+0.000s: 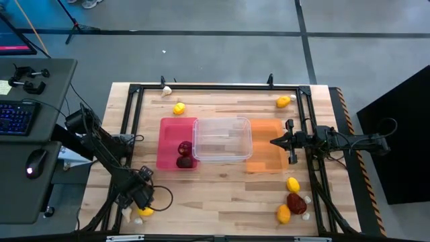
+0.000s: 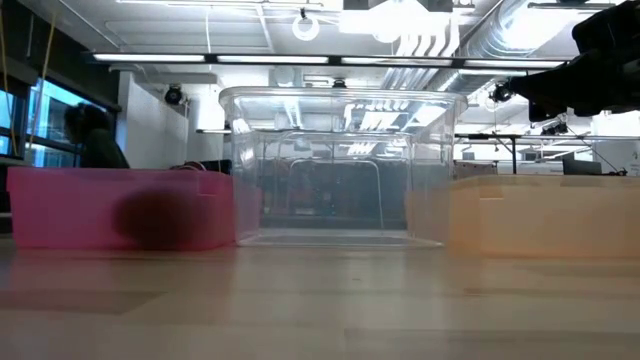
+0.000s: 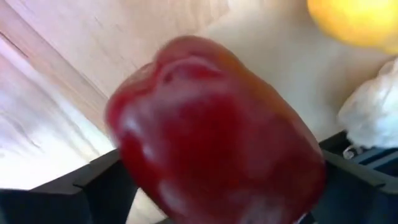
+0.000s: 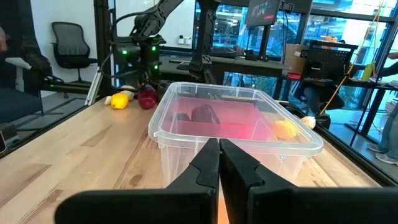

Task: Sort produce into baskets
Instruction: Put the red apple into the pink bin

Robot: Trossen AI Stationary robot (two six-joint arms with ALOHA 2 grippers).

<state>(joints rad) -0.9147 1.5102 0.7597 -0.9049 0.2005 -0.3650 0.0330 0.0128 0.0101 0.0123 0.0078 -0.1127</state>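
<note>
Three baskets sit side by side mid-table: red basket (image 1: 169,128), clear basket (image 1: 222,139), orange basket (image 1: 267,158). High view: two dark red lumps (image 1: 183,154) lie in the red basket; the low view gives only one blurred dark patch (image 2: 160,218) behind its pink wall. Left gripper (image 1: 142,195) is low at the near-left corner, beside a lemon (image 1: 145,211) and a garlic bulb (image 1: 127,215). Only the left wrist view shows what it is closing on — a glossy red lump (image 3: 211,137) right in front of the dark fingers (image 3: 93,186), with the lemon (image 3: 354,22) and bulb (image 3: 373,115) just beyond. Right gripper (image 1: 274,142) hovers over the orange basket, fingers (image 4: 242,171) pressed together — plain in its wrist view, facing the clear basket (image 4: 236,134). More produce lies loose: lemons (image 1: 179,108) at the far edge, a cluster (image 1: 294,202) near-right.
</note>
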